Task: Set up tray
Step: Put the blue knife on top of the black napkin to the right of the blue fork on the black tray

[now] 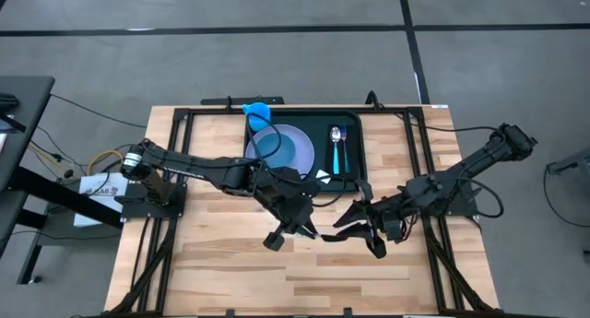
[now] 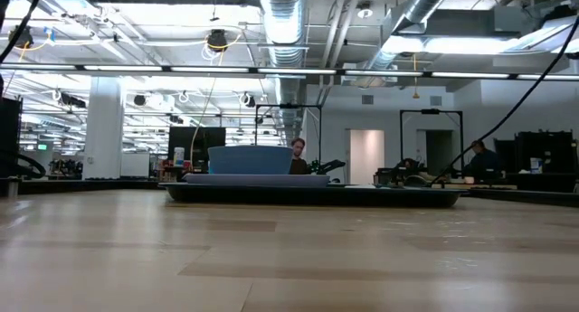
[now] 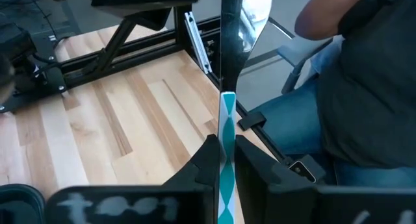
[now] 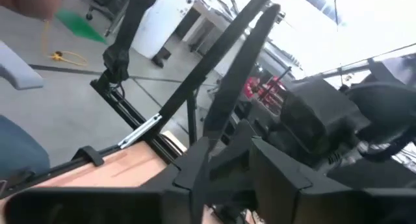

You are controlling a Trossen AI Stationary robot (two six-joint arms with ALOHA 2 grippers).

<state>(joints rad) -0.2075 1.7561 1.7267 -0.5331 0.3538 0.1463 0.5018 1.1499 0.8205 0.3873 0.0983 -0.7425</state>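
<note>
The dark tray (image 1: 355, 124) lies at the table's far middle and shows as a low dark slab in the low view (image 2: 398, 198). On it are a blue plate (image 1: 293, 147), a blue cup (image 1: 258, 115) and a spoon with a teal handle (image 1: 337, 147). My left gripper (image 1: 295, 228) hangs over the table's middle, near of the tray, shut on a utensil with a teal-and-white patterned handle (image 3: 227, 130) and a shiny metal end (image 3: 252, 19). My right gripper (image 1: 359, 228) is close to its right, also above the table. Neither gripper shows in the low view. My left gripper pinches the utensil's patterned handle (image 3: 227, 156) between its two fingers (image 3: 207, 162). The utensil lies across the fingers, with its metal end (image 3: 252, 19) sticking out well past them. It is lifted clear of the table.
A small white piece (image 1: 324, 175) lies at the tray's near edge beside the plate. Bare wood (image 1: 240, 272) stretches near of both grippers. A seated person in jeans (image 3: 325, 120) is close to the table's near right side. Dark frame bars (image 1: 175, 143) run along the table's sides.
</note>
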